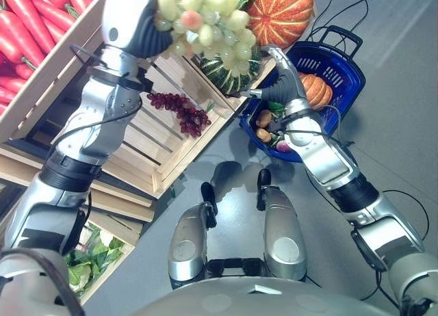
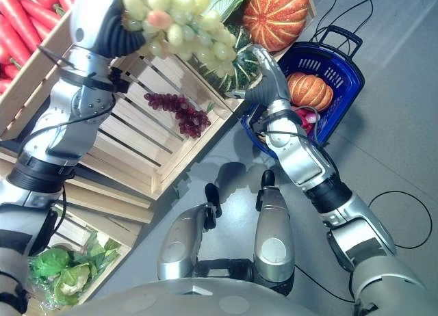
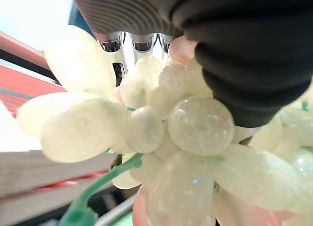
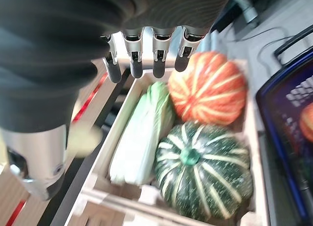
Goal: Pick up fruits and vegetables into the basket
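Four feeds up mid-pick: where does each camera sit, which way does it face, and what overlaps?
Left eye, head, looking down: left hand grips green grapes; blue basket.
Right eye, same scene: purple grapes in wooden crate; right hand.
Left wrist: along its hand into the green grapes.
Right wrist: past open fingers onto green pumpkin, orange pumpkin, cabbage.
Shared: eye and right wrist views show both pumpkins.
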You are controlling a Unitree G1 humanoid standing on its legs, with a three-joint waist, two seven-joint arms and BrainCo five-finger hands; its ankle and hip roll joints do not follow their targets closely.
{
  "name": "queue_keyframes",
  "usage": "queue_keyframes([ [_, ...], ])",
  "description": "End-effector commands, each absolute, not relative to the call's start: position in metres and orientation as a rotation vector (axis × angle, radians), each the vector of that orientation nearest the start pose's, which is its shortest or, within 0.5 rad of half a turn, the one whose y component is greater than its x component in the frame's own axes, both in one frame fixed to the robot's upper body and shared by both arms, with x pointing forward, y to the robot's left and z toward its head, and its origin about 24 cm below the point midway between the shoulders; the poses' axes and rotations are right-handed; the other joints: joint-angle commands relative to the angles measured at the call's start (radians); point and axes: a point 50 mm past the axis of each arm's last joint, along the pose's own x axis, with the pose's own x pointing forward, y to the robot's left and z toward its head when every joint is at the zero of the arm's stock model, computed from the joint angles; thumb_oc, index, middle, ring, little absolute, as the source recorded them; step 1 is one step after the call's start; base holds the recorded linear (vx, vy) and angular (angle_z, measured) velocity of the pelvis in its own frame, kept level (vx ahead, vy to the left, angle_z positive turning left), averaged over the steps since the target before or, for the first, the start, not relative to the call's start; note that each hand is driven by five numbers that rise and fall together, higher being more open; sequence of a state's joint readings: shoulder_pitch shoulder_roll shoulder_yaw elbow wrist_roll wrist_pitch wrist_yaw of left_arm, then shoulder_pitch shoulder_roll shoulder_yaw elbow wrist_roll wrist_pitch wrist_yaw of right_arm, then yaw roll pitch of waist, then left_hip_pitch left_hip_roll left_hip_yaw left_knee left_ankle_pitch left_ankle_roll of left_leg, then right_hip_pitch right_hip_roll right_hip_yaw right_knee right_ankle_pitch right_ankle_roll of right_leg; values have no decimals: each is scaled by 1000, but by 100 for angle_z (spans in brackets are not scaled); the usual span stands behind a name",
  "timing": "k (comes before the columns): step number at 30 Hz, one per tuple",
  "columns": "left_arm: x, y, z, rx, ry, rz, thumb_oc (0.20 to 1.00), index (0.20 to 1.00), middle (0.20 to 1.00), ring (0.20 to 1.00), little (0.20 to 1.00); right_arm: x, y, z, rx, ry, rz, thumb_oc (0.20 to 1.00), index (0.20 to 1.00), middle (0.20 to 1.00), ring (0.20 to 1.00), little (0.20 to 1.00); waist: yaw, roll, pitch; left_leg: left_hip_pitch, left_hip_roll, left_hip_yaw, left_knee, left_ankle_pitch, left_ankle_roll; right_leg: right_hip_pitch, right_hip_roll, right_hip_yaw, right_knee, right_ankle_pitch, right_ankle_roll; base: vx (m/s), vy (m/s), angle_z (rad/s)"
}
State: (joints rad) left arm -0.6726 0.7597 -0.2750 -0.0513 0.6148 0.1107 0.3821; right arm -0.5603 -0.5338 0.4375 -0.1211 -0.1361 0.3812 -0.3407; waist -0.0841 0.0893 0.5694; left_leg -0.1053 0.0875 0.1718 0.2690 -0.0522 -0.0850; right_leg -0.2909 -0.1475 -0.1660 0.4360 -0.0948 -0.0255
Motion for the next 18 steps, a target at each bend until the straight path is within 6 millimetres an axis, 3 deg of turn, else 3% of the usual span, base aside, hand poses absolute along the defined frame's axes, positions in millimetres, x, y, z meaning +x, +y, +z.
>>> queue_keyframes([
  [1,307,200,261,1300,-874,519,200,200,200,200,200,299,-118,196,-587,-556,-7,1000,1000,1000,1000,1000,-8,-27,-138,-31,-12,31,39,-67,27,71,-57,18,-60,-36,115,3,48,-10],
  [6,309,202,250,1304,-820,525,200,200,200,200,200,287,-111,212,-539,-685,40,1000,1000,1000,1000,1000,-18,-19,-136,-26,-15,36,40,-71,27,68,-58,27,-55,-41,116,3,54,-9],
  [9,310,194,248,1267,-832,494,200,200,200,200,200,279,-99,226,-595,-781,113,1000,1000,1000,1000,1000,-17,-10,-136,-20,-20,37,38,-70,27,69,-64,32,-51,-44,117,8,56,-3],
  [18,314,165,256,1273,-866,328,200,200,200,200,200,269,-76,250,-524,-891,217,1000,1000,1000,1000,1000,-8,-11,-133,-19,-23,35,42,-75,27,77,-66,21,-55,-46,116,0,0,0],
])
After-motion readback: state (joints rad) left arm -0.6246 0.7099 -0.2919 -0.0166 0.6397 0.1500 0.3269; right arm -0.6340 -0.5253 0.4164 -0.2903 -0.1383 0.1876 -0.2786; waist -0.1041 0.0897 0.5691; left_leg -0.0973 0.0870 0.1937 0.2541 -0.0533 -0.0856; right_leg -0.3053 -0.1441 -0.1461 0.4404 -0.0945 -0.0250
